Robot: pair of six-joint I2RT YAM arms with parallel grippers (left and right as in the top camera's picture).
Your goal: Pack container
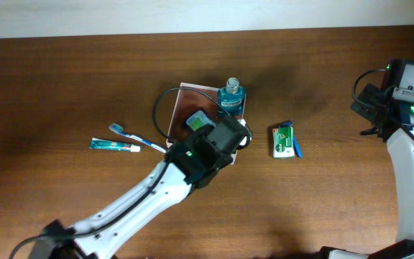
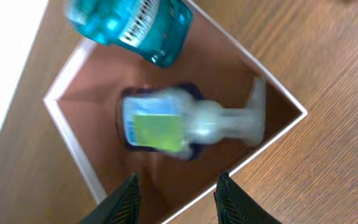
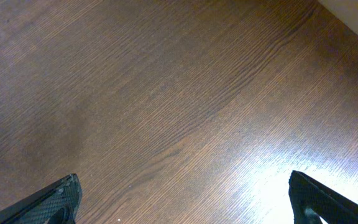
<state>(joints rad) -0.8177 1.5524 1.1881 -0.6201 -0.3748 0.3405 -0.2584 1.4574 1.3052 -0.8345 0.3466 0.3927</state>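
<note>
While my left tool (image 2: 174,198) hangs over the container (image 2: 82,109), tips apart, a pump bottle (image 2: 166,124) lies inside it; my right tool (image 3: 182,196), well away, stands wide apart.

You've got a toothbrush (image 1: 136,138) and toothpaste tube (image 1: 113,145) close together on the wood table (image 1: 63,79), well left of the left gripper (image 2: 177,186). Green-white pack (image 1: 283,142) w/ blue bit: right of it, apart. There's a teal bottle (image 1: 231,99) just beyond it.
</note>
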